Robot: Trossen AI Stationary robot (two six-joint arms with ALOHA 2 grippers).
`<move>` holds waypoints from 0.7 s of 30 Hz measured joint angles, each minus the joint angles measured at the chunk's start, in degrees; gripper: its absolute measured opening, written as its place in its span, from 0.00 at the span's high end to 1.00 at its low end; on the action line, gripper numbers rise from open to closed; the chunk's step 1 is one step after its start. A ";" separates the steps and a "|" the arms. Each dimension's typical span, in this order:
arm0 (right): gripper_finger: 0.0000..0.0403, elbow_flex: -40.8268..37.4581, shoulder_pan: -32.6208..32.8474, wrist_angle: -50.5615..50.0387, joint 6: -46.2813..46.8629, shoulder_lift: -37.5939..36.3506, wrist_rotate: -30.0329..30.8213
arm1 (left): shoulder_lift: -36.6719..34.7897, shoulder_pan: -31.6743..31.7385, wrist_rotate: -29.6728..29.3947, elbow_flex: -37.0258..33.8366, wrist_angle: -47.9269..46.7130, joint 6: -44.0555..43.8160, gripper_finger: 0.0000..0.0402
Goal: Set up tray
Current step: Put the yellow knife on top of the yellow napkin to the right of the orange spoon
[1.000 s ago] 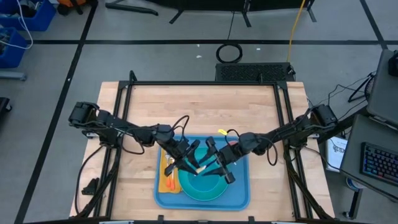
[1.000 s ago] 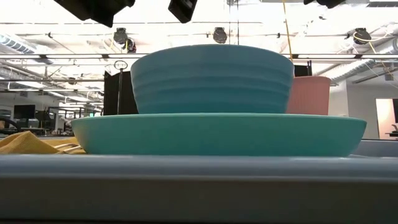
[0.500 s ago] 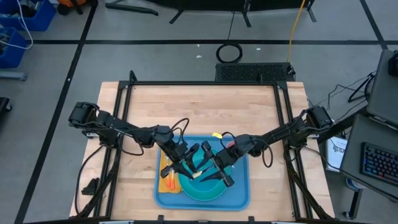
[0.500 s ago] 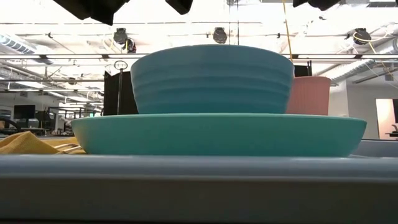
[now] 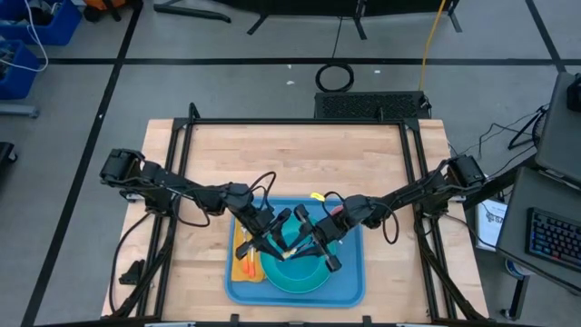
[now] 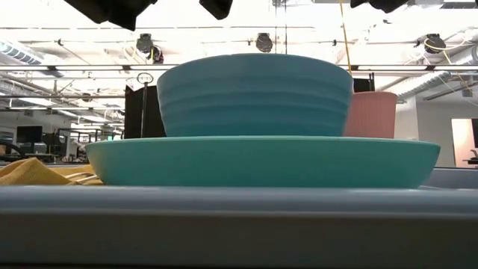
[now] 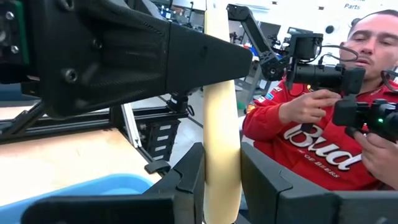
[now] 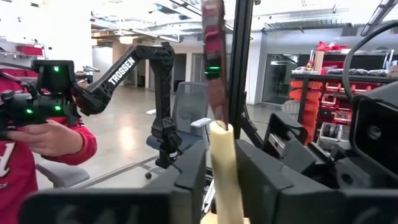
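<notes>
- Cream-handled utensil [image 7: 221,124] sits between the fingers of the left gripper [image 7: 221,180], which is clenched on it.
- The right gripper [image 8: 221,168] meets it tip to tip. Its fingers stand tight on both sides of the same handle, so it appears to grasp it too.
- The tray [image 5: 349,286] lies directly below both claws. It carries the turquoise plate [image 5: 304,277] with the bowl [image 6: 254,93], and a pink cup [image 6: 372,113] behind the right claw.
- Risk: if the left claw releases before the right grip is firm, the utensil can fall into the bowl or slide off the tray. If both pull together, the handle can twist.
- Compared with one second ago, the right claw has come closer to the left claw, and its fingers have closed in from about half open. The dishes have not moved.
- A person [image 7: 311,149] stands beyond the table with black control handles.
</notes>
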 joint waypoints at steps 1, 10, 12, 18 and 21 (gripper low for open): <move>0.82 0.00 0.00 -0.09 -0.28 0.00 0.07 | 0.00 0.00 0.01 0.00 -0.04 0.00 0.80; 0.92 0.00 -0.02 -0.78 -2.82 0.00 0.17 | 0.00 -0.02 -0.31 0.00 -1.09 0.33 0.80; 0.92 0.00 -0.02 -0.82 -2.74 0.00 0.15 | 0.00 -0.04 -0.55 0.00 -1.19 -0.14 0.80; 0.92 -0.02 0.09 -0.58 -1.69 0.00 -0.07 | 0.00 -0.38 -1.94 0.00 -1.18 -4.14 0.57; 0.92 -0.02 0.09 -0.54 -0.69 0.00 -0.27 | 0.00 -0.77 -4.25 0.00 -1.33 -4.54 0.43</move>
